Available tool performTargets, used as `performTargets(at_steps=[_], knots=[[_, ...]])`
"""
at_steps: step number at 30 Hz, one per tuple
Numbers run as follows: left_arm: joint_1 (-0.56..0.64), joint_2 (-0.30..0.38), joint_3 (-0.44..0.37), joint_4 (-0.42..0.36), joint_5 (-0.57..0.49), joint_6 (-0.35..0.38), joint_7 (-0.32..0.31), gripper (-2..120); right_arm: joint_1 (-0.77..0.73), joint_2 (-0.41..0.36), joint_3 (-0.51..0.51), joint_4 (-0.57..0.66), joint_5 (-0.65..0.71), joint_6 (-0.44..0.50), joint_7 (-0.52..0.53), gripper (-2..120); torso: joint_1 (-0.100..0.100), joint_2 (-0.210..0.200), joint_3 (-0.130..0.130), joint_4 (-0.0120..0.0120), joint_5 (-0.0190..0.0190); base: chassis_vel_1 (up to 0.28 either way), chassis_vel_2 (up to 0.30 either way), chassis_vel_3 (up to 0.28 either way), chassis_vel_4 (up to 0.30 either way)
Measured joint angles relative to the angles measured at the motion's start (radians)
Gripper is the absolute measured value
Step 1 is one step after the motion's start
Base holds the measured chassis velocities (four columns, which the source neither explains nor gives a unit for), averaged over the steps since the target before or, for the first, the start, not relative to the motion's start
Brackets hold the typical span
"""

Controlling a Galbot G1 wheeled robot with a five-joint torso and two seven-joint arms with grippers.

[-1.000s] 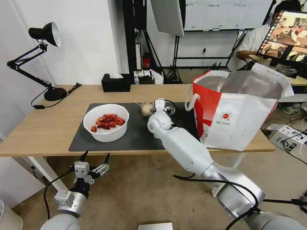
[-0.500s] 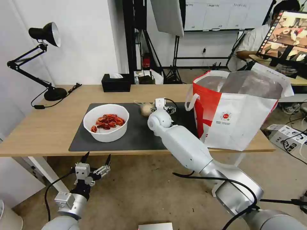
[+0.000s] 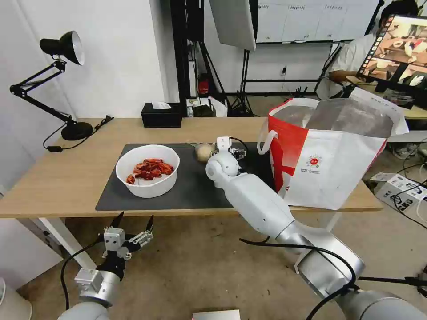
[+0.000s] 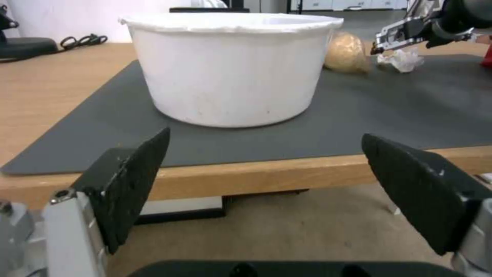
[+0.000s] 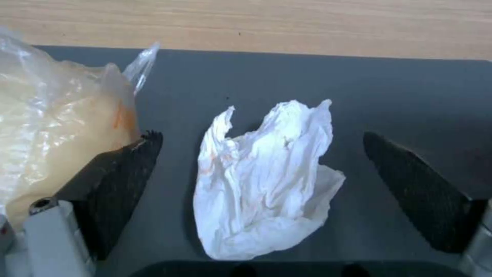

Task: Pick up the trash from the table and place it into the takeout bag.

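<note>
The crumpled white tissue (image 5: 266, 181) lay on the dark grey mat (image 3: 191, 189), just beside the small beige knotted bag (image 3: 203, 152). The right gripper (image 5: 261, 165) hung over it with its fingers spread to either side, probably placed so as to close on the tissue alone and spare the bag. The right wrist view showed that straddle; in the head view the arm hid the tissue. The left gripper (image 3: 133, 218) waited spread open in front of the table (image 3: 66, 178) edge, facing the white bowl (image 4: 230, 69). The takeout bag (image 3: 331, 155) stood open, close to the right.
</note>
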Motion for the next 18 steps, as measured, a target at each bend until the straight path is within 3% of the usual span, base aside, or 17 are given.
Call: performTargets(at_steps=[18], knots=[[0.004,-0.009,0.008,0.000,0.000,-0.002,0.001,100,-0.010,-0.011,0.009,-0.018,-0.003,-0.003,-0.013,100,0.000,0.000,0.000,0.0000,0.0000,0.000,0.000,0.000,0.000]])
